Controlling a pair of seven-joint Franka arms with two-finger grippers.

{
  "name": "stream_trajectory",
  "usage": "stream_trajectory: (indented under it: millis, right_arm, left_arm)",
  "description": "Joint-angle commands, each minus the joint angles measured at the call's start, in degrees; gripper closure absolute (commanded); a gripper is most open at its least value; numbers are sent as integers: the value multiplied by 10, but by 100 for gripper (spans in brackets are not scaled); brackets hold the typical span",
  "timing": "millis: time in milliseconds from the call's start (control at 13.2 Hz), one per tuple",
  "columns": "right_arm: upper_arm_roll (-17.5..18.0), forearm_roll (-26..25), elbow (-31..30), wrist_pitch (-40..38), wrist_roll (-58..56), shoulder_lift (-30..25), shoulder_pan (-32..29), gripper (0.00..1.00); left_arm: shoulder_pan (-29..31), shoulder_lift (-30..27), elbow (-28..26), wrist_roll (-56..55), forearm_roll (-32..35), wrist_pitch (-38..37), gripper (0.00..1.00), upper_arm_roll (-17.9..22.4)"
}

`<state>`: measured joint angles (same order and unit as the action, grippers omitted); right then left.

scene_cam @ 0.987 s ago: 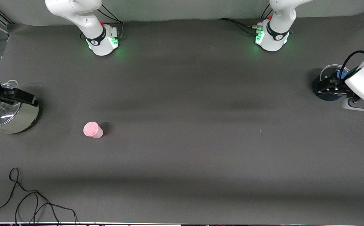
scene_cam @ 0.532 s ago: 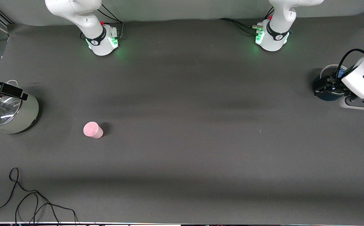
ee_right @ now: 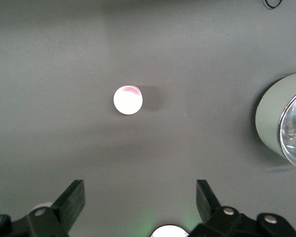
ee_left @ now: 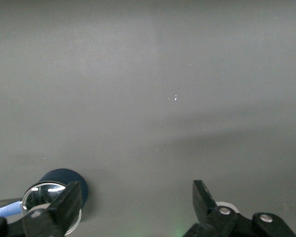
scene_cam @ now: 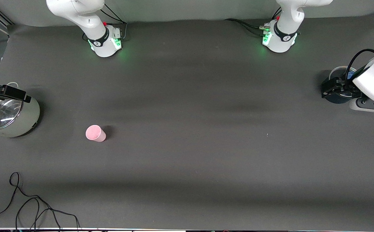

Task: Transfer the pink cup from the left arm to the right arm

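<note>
I see the pink cup (scene_cam: 95,133) standing by itself on the dark surface (scene_cam: 193,154), toward the right arm's end, with neither hand on it. That would fit a handover already finished and the cup set down, or one where the cup is yet to be picked up; I cannot tell which from this.

My left hand (scene_cam: 334,90) is up at the left arm's end of the surface, over a dark blue container (scene_cam: 338,96) with a clear lid. In the left wrist view its fingers (ee_left: 66,202) are spread wide with nothing between them, and the cup does not show there at all, so it is well apart from that hand.

My right hand (scene_cam: 11,92) hovers over a grey pot (scene_cam: 9,117) with a glass lid at the right arm's end. Its fingers (ee_right: 74,200) are also spread and hold nothing. The right wrist view shows the cup (ee_right: 128,100) from above, apart from the pot (ee_right: 278,123) and much nearer this hand than the left one.
</note>
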<state>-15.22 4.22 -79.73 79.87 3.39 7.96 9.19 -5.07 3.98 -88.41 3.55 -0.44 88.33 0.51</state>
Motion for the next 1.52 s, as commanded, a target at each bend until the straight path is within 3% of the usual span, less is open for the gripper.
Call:
stream_trajectory:
  millis: [0,152,380,608,759,911,1443]
  right_arm:
    - [-2,-10,3,-12,-14,-1,5,0]
    - [3,-10,-2,-9,-16,-7,-2,0]
    - [22,-10,-100,45,-36,-77,-30,0]
    - [94,-13,-126,52,-33,-115,-87,0]
    - [130,-52,-124,52,3,-124,-101,0]
    - [130,-50,-123,52,39,-124,-100,0]
    - [130,-40,-126,56,-1,-123,-101,0]
  left_arm:
    - [4,-11,-9,1,-14,6,0,2]
    - [4,-9,-9,3,-14,8,0,0]
    - [4,-8,-9,3,-14,8,0,0]
    - [2,-8,-9,3,-13,7,0,1]
    - [2,-8,-9,3,-10,4,0,1]
    - [4,-8,-10,3,-5,0,0,1]
    - [4,-7,-11,3,-6,1,0,2]
